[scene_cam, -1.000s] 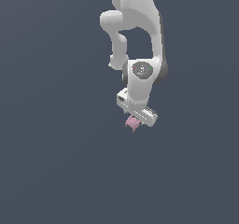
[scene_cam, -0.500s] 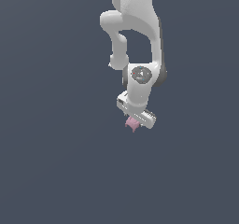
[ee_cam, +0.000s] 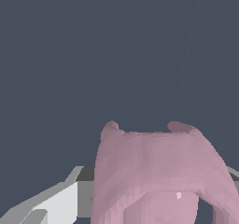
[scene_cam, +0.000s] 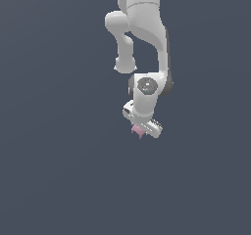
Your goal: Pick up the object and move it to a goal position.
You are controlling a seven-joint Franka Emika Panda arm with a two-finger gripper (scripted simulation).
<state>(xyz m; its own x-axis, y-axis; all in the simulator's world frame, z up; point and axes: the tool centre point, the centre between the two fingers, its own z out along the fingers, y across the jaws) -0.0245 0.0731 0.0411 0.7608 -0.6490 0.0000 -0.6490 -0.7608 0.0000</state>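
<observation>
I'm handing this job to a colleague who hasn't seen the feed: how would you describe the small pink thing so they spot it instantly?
Find the white robot arm hanging from the top of the exterior view and follow it down to the white gripper at its tip. The small pale pink lump with stubby protrusions sits right there, between the fingers. It is the only coloured item against the plain dark grey-blue background.

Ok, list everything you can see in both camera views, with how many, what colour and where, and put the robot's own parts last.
object: one, pale pink, lumpy with small stubs, at the gripper's tip; fills the near part of the wrist view.
background: plain dark grey-blue all around; no goal marker or other item shows.
arm: one, white, coming down from the top of the exterior view.
gripper: one, white, pointing down, open around the object; a grey-white part of it shows in the wrist view.
</observation>
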